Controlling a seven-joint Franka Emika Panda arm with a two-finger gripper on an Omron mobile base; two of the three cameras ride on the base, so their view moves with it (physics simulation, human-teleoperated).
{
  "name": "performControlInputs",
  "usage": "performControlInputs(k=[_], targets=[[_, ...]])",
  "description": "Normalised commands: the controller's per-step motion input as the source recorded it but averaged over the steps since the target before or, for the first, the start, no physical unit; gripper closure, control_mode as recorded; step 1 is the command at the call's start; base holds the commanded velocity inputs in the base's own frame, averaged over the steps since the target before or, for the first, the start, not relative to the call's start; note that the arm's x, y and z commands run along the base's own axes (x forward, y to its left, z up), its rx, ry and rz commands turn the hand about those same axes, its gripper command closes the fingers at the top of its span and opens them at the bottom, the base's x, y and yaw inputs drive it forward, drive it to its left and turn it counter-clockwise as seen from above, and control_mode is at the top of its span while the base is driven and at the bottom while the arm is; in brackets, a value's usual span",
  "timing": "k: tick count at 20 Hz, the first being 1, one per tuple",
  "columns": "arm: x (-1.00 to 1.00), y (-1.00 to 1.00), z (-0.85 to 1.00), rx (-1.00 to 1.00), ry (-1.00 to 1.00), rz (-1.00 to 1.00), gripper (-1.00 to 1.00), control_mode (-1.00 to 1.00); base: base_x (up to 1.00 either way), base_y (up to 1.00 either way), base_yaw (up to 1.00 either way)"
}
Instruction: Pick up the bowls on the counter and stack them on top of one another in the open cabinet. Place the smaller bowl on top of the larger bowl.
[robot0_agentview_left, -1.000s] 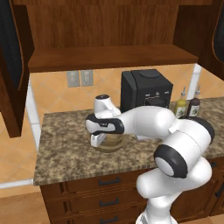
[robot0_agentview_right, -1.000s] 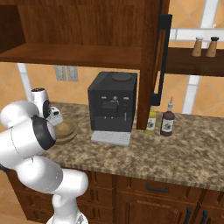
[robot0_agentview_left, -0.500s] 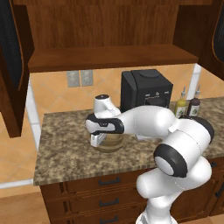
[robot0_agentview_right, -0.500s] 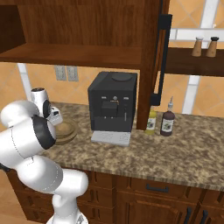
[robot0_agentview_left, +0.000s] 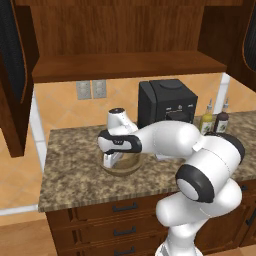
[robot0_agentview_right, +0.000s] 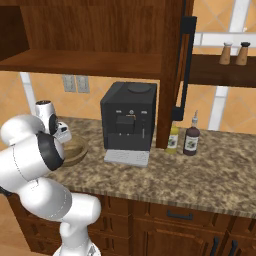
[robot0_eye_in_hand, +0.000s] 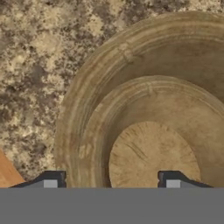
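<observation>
On the granite counter (robot0_agentview_left: 75, 180) rests the larger bowl (robot0_agentview_left: 126, 167), wide and tan with a thick rim (robot0_eye_in_hand: 81, 105). Inside it, the hand view shows a second, narrower tan ring with a flat bottom, which looks like the smaller bowl (robot0_eye_in_hand: 148, 157) nested in it. My gripper (robot0_agentview_left: 111, 160) hangs low over the bowls' left side, open. One fingertip (robot0_eye_in_hand: 50, 183) is outside the big rim and the other over the inner bottom. From the right, the gripper (robot0_agentview_right: 62, 134) stands at the bowl's (robot0_agentview_right: 76, 150) far left edge. The open cabinet's shelf (robot0_agentview_left: 125, 65) is above, bare.
A black coffee machine (robot0_agentview_left: 167, 102) stands right of the bowls, with an oil bottle (robot0_agentview_left: 207, 120) and a dark bottle (robot0_agentview_left: 222, 120) beyond it. The cabinet's doors hang open at both sides. Wall sockets (robot0_agentview_left: 92, 90) sit behind. Two shakers (robot0_agentview_right: 234, 53) stand on a side shelf.
</observation>
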Motion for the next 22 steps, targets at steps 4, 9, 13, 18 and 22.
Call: performControlInputs(k=[4, 9, 13, 18, 22], targets=[[-0.06, 0.0, 0.09, 0.0, -0.02, 0.0, -1.0, -1.0, 0.0, 0.0, 0.0], [-0.31, -0.3, 0.04, 0.03, -0.02, 0.0, -1.0, -1.0, 0.0, 0.0, 0.0], [-0.38, -0.42, 0.0, 0.04, 0.0, 0.0, -1.0, -1.0, 0.0, 0.0, 0.0], [-0.16, -0.12, -0.06, 0.02, 0.0, 0.0, -1.0, -1.0, 0.0, 0.0, 0.0], [0.07, 0.03, -0.28, 0.0, 0.04, 0.0, -1.0, -1.0, 0.0, 0.0, 0.0]])
